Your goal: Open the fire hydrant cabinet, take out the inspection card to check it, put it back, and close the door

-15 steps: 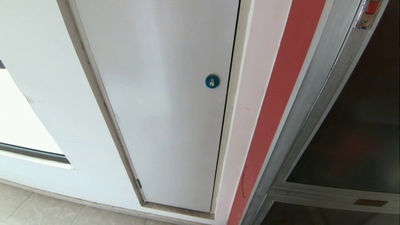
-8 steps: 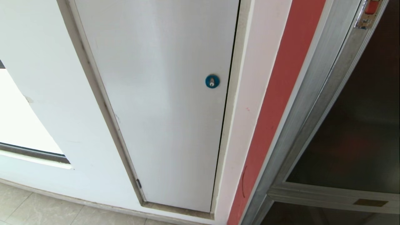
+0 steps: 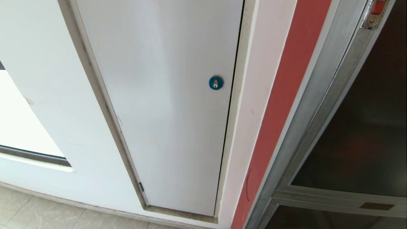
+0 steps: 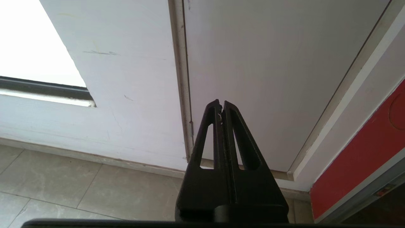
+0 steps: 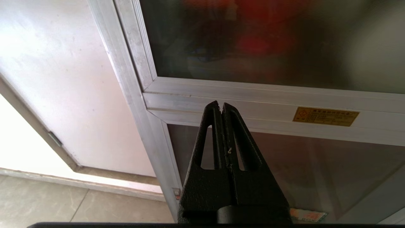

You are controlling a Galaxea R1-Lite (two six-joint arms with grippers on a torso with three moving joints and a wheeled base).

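The fire hydrant cabinet [image 3: 313,105], silver-framed, fills the right edge of the head view. Its door [image 3: 365,127], a dark glass panel, lies flush in the frame, with a small red latch [image 3: 378,6] at the top edge. Neither arm shows in the head view. My right gripper [image 5: 221,106] is shut and empty, its tips in front of the aluminium crossbar [image 5: 269,101] below the door glass [image 5: 269,41]; blurred red shapes show behind that glass. My left gripper [image 4: 221,104] is shut and empty, pointing at the foot of the white panel [image 4: 269,63]. The inspection card is out of view.
A plain white panel [image 3: 165,111] with a blue round lock [image 3: 216,82] stands left of the cabinet, and a red wall strip [image 3: 279,111] runs between them. A yellow label [image 5: 326,116] sits on the crossbar, above the lower dark panel [image 5: 316,167]. Tiled floor [image 4: 63,186] lies below.
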